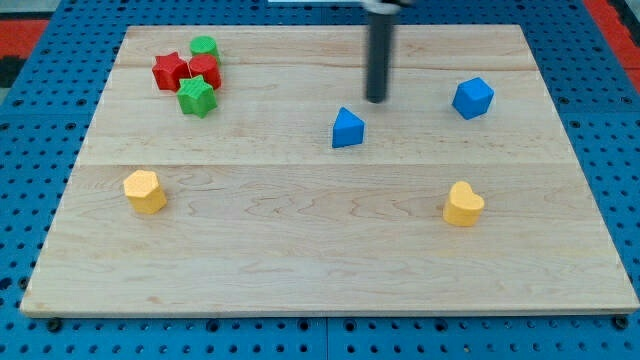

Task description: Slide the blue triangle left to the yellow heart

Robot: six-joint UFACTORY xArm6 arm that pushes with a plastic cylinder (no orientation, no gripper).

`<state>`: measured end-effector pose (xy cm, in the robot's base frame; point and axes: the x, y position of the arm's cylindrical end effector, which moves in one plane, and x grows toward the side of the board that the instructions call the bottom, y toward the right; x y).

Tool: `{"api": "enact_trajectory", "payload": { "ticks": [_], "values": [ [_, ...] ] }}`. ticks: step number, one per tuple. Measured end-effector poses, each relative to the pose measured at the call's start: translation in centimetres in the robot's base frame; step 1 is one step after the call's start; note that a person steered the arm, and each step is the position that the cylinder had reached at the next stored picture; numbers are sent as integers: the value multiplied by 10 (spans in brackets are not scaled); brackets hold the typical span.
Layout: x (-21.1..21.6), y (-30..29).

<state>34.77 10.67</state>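
Observation:
The blue triangle [347, 128] sits near the middle of the wooden board [320, 260]. My tip [376, 100] is just above and to the right of it, a small gap away and not touching. A yellow heart-shaped block [463, 204] lies at the lower right, well right of and below the triangle. A second yellow block [145, 191], which looks like a hexagon, lies at the left side of the board.
A blue cube [473, 98] sits to the right of my tip. At the upper left is a tight cluster: a red star [171, 70], a red block [206, 70], a green round block [204, 46] and a green star [197, 97].

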Motion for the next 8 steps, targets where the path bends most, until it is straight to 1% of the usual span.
{"api": "enact_trajectory", "payload": {
  "ticks": [2,3,4,5,6,7,8],
  "values": [
    [15,-50],
    [15,-89],
    [18,-106],
    [52,-101],
    [86,-75],
    [80,-43],
    [71,-37]
  ]
}}
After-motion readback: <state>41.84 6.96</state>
